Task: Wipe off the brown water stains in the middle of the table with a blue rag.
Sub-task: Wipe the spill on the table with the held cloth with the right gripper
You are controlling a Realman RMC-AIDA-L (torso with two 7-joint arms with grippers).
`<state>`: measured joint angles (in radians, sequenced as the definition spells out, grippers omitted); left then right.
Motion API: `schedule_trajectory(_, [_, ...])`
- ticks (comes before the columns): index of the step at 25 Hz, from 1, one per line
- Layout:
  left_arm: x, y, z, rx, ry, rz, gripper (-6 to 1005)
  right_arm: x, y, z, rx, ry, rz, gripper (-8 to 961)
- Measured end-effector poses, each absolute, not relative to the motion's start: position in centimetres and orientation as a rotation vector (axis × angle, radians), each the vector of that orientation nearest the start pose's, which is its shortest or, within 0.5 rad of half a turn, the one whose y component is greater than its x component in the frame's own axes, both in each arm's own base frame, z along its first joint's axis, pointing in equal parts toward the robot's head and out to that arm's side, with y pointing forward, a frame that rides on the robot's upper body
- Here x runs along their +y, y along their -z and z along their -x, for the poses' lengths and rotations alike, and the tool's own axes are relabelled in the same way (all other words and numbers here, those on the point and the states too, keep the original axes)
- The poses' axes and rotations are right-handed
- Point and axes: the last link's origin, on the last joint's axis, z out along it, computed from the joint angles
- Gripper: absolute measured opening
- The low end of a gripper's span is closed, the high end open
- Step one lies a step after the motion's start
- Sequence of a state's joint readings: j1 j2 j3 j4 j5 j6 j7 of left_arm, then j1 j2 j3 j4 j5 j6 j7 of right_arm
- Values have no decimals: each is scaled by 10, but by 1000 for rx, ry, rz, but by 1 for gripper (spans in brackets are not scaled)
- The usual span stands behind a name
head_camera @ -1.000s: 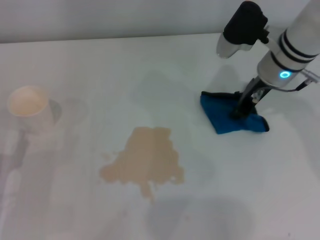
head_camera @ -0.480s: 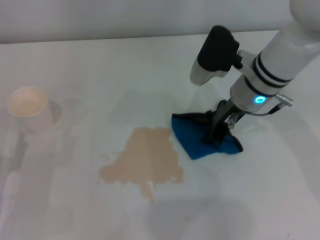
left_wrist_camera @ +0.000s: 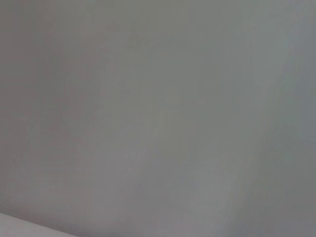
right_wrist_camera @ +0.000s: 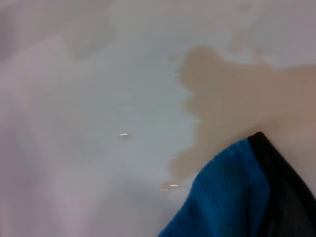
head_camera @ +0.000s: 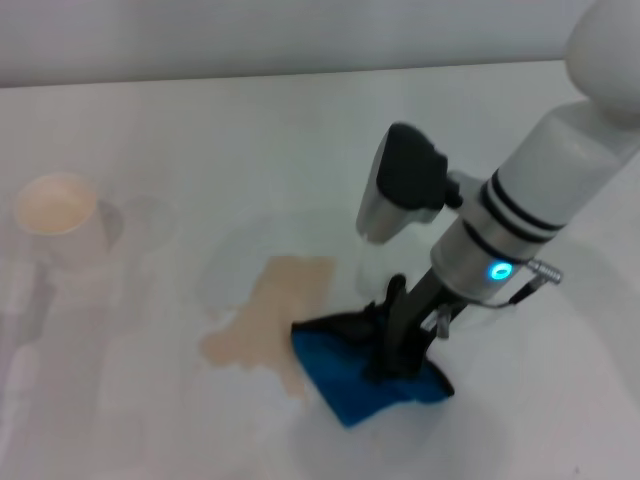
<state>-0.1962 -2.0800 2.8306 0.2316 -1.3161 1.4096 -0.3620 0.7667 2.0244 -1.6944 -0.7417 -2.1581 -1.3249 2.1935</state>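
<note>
The blue rag [head_camera: 345, 385] lies on the white table [head_camera: 200, 130], covering the right, near part of the brown water stains [head_camera: 268, 315]. My right gripper [head_camera: 385, 362] points down onto the rag's right half and is shut on it, bunching the cloth up at the fingers. In the right wrist view, the rag's black-edged corner [right_wrist_camera: 232, 195] overlaps the tan puddle [right_wrist_camera: 237, 96]. The stain's left part still shows, with a drip at its near edge. My left gripper is out of view; its wrist camera shows only a plain grey surface.
A white paper cup [head_camera: 55, 208] with a beige inside stands at the far left of the table. The right arm's white forearm [head_camera: 545, 190] reaches in from the upper right.
My right gripper has dragged the rag left and toward the table's near edge, from the right of the puddle onto its right side. Less of the stain shows now.
</note>
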Motion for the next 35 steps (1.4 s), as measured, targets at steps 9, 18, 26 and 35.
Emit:
schedule_trajectory(9, [235, 28, 353, -799, 924, 1474, 892, 303, 111, -199, 684, 548, 3199, 58])
schedule_trajectory(18, [233, 29, 354, -805, 921, 1470, 893, 296, 136, -183, 582, 358, 3225, 58])
schedule_trajectory(26, [233, 29, 354, -806, 924, 1470, 893, 311, 141, -180, 540, 221, 3116, 60])
schedule_trajectory(35, [233, 29, 353, -806, 925, 1472, 893, 333, 131, -191, 597, 170, 2992, 63])
